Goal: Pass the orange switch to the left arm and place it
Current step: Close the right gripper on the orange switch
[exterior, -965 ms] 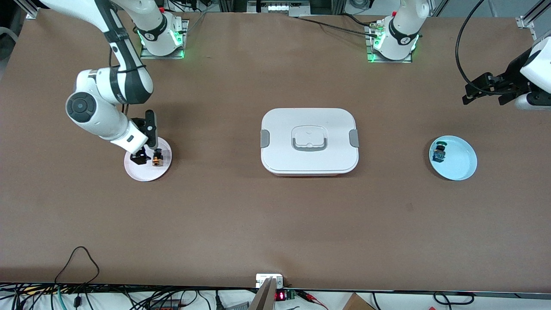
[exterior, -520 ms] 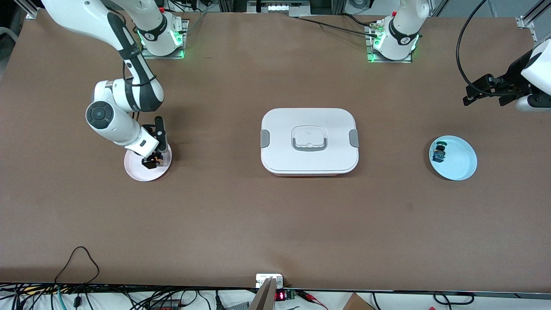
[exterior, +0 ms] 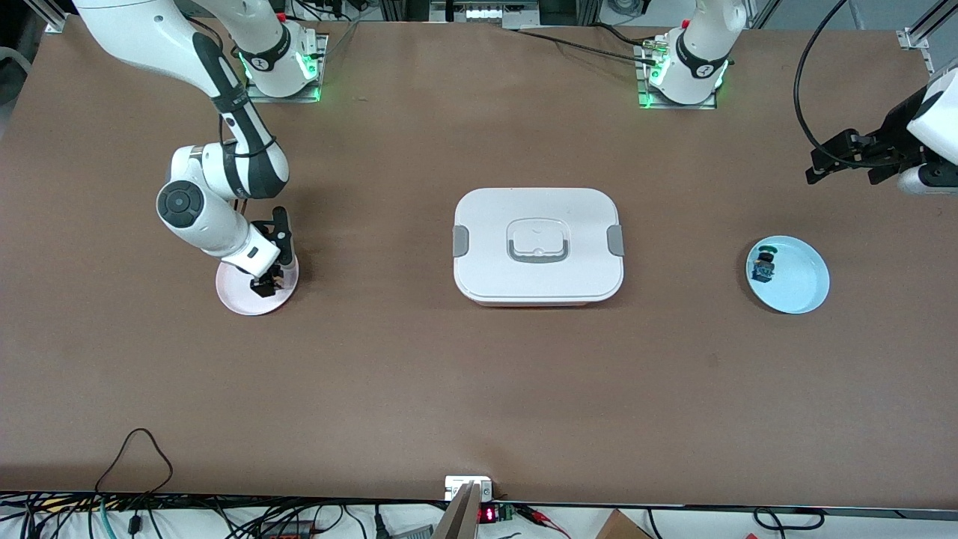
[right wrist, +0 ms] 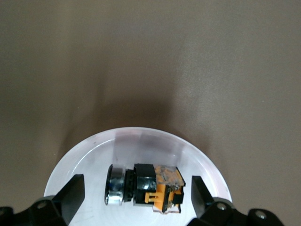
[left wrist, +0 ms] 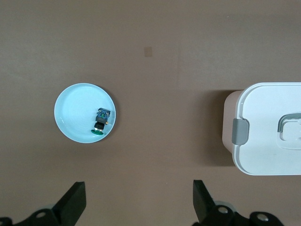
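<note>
— Where's the right pincer [exterior: 266, 285]?

— Down low over the pink plate [exterior: 233, 297] at the right arm's end of the worktop [exterior: 479, 374]. Its fingers [right wrist: 70, 195] stand apart, one on each side of the orange switch [right wrist: 150, 187], with a gap showing on both sides in the right wrist view. Nothing is clamped.

— And the switch itself?

— Lying on its side in the pink plate, orange body at one end, black cap with a silver ring at the other. From the front camera the pincer hides most of it.

— What about the left arm?

— Waiting. The left pincer [exterior: 827, 161] hangs in the air over bare worktop at the left arm's end, jaws wide apart and empty. Its wrist camera looks down on the blue plate [left wrist: 70, 115], where a blue switch [left wrist: 101, 121] with a green cap lies near the rim.

— The box?

— The white box [exterior: 537, 245] sits mid-worktop between the two plates, lid on, grey clasps at both ends, well apart from either pincer.
</note>
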